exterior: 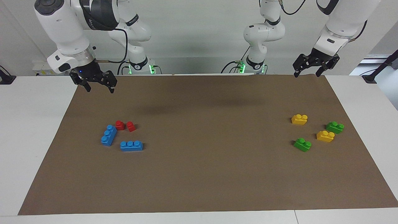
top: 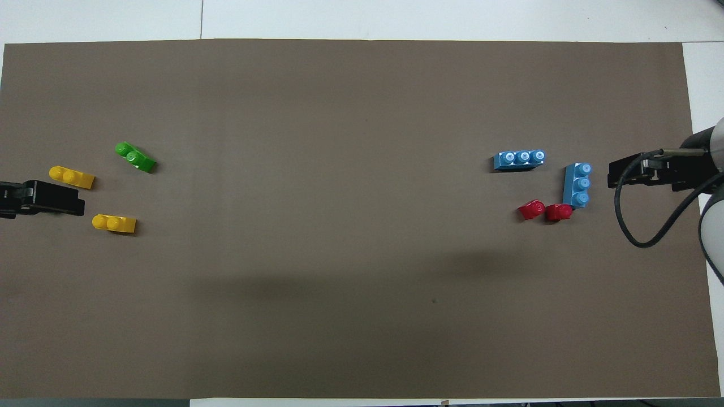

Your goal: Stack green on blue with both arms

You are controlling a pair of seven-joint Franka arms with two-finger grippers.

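Observation:
Two green two-stud bricks lie toward the left arm's end of the table. One green brick [exterior: 302, 144] [top: 136, 157] is farther from the robots. The other green brick [exterior: 335, 127] is hidden under the gripper in the overhead view. Two blue three-stud bricks lie toward the right arm's end: one blue brick [exterior: 108, 135] [top: 577, 185] and another [exterior: 131, 145] [top: 519, 160] farther from the robots. My left gripper [exterior: 307, 74] hangs open and empty raised over the mat near the yellow bricks. My right gripper [exterior: 99, 88] hangs open and empty, raised over the mat near the blue bricks.
Two yellow bricks [exterior: 299, 119] [exterior: 325, 136] lie among the green ones. Two small red bricks [exterior: 119, 125] [exterior: 131, 126] sit beside the blue ones, on the side nearer the robots. A brown mat [exterior: 199, 174] covers the white table.

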